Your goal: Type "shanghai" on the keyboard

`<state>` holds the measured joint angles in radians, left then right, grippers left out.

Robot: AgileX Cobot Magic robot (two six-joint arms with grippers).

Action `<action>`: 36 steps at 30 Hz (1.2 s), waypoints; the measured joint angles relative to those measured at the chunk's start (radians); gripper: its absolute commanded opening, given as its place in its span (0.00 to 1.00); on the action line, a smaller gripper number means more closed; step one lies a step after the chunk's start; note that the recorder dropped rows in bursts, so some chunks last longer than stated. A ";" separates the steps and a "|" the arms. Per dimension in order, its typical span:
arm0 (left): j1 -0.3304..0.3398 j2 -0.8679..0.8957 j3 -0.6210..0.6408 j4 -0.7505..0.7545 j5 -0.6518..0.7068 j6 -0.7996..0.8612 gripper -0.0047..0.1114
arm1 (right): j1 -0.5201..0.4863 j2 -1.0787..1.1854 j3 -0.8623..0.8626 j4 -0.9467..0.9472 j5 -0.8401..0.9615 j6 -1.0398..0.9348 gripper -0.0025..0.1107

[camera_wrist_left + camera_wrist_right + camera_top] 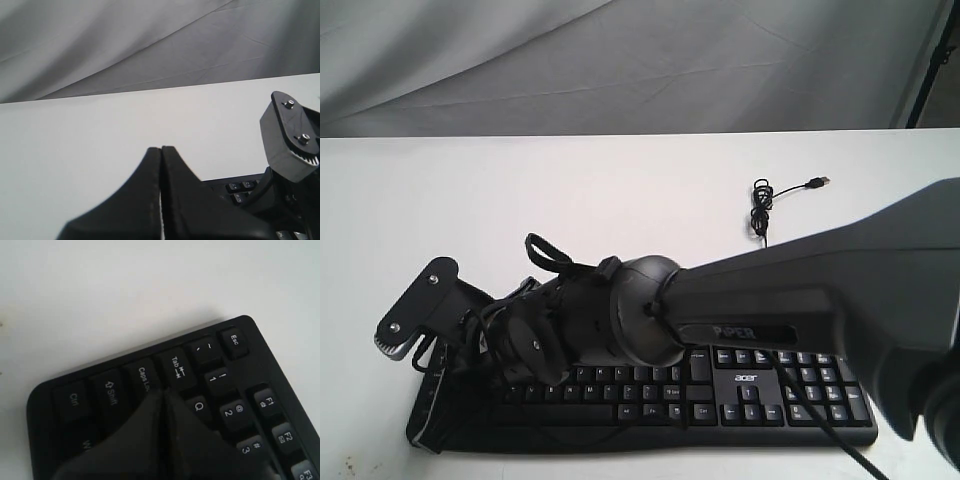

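Keyboard (770,395) sits flat along the table (570,190) edge closest to the exterior camera, roughly centred on that edge, number pad toward the right edge. Its cable (760,210) lies in a small bundle further in toward the far edge, right of the middle, with the plug loose on the tabletop.

The right arm (820,290) comes in from the right edge and reaches across the middle, covering most of the keyboard's left half. The right gripper (162,392) is clamped tight, fingers pressed together with nothing between them. In its wrist view the tips sit right over the spot where Caps Lock, Tab and Q meet. Can't tell if they're actually touching a key.

The left gripper (161,150) is squeezed closed too and empty, with bare table beyond its tips and a strip of the keyboard just beside it. A black bracket (290,140) with two screws on the right arm stands close by.
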<state>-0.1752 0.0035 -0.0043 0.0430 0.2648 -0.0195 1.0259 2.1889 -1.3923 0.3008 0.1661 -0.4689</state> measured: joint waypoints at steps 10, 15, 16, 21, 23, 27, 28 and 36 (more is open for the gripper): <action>0.000 0.000 0.000 0.000 0.000 0.000 0.04 | 0.000 0.000 0.000 -0.002 0.000 0.000 0.02; 0.000 0.000 0.000 0.000 0.000 0.000 0.04 | 0.000 0.005 0.000 -0.011 0.010 0.000 0.02; 0.000 0.000 0.000 0.000 0.000 0.000 0.04 | 0.000 0.005 0.000 -0.011 0.010 0.000 0.02; 0.000 0.000 0.000 0.000 0.000 0.000 0.04 | 0.000 0.005 0.000 -0.013 0.010 0.000 0.02; 0.000 0.000 0.000 0.000 0.000 0.000 0.04 | -0.002 0.005 0.000 -0.013 0.010 0.000 0.02; 0.000 0.000 0.000 0.000 0.000 0.000 0.04 | -0.018 -0.012 0.000 -0.021 0.019 0.000 0.02; 0.000 0.000 0.000 0.000 0.000 0.000 0.04 | -0.023 -0.023 0.000 -0.021 0.027 0.000 0.02; 0.000 0.000 0.000 0.000 0.000 0.000 0.04 | -0.075 -0.199 0.127 -0.019 0.063 0.052 0.02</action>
<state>-0.1752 0.0035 -0.0043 0.0430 0.2648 -0.0195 0.9504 1.9897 -1.2649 0.2823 0.2292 -0.4172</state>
